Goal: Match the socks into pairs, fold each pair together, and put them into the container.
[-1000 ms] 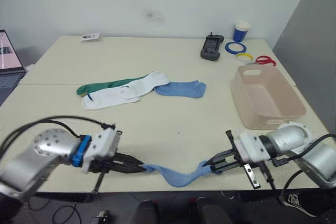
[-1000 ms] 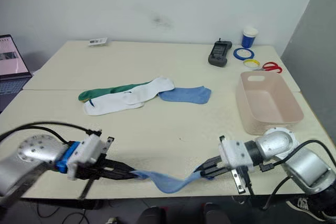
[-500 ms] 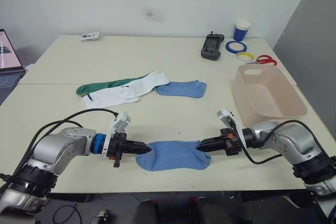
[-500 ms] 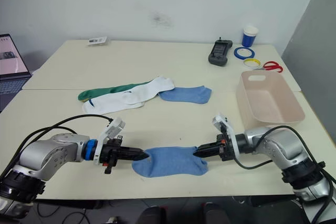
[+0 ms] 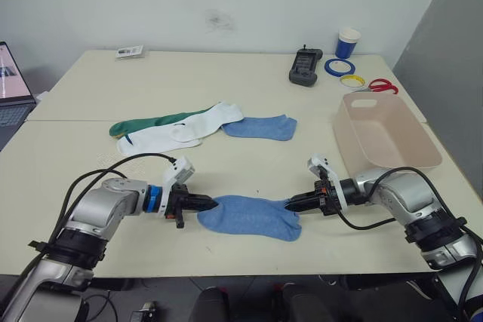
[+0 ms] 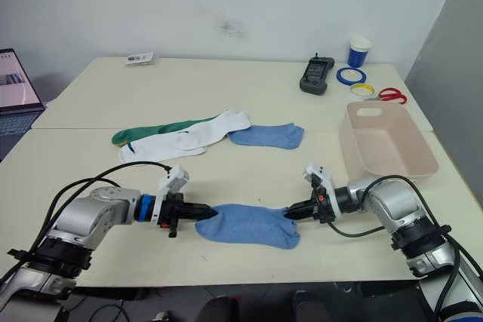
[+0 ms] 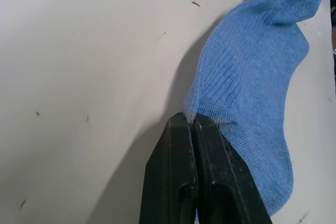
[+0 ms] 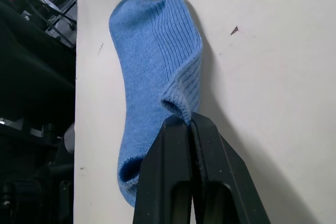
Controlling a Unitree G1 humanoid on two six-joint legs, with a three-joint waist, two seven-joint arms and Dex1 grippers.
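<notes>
A light blue sock (image 5: 249, 216) lies stretched flat on the table near the front, held at both ends. My left gripper (image 5: 207, 203) is shut on its left end (image 7: 210, 116), and my right gripper (image 5: 290, 205) is shut on its right end (image 8: 181, 98). Further back lie a dark green sock (image 5: 147, 122), white socks (image 5: 181, 132) overlapping it, and a second light blue sock (image 5: 260, 127). The pale pink container (image 5: 355, 141) stands at the right, beyond my right gripper, and nothing shows inside it.
At the back right are a black device (image 5: 304, 67), a blue-and-white cup (image 5: 348, 43), a blue tape roll (image 5: 339, 68), a yellow tape roll (image 5: 351, 81) and red scissors (image 5: 381, 87). A laptop (image 5: 11, 73) sits at the far left. A small card (image 5: 130, 53) lies at the back.
The blue sock hung sagging over the table's front edge a second ago; both grippers carried it forward onto the table, and it now lies flat between them.
</notes>
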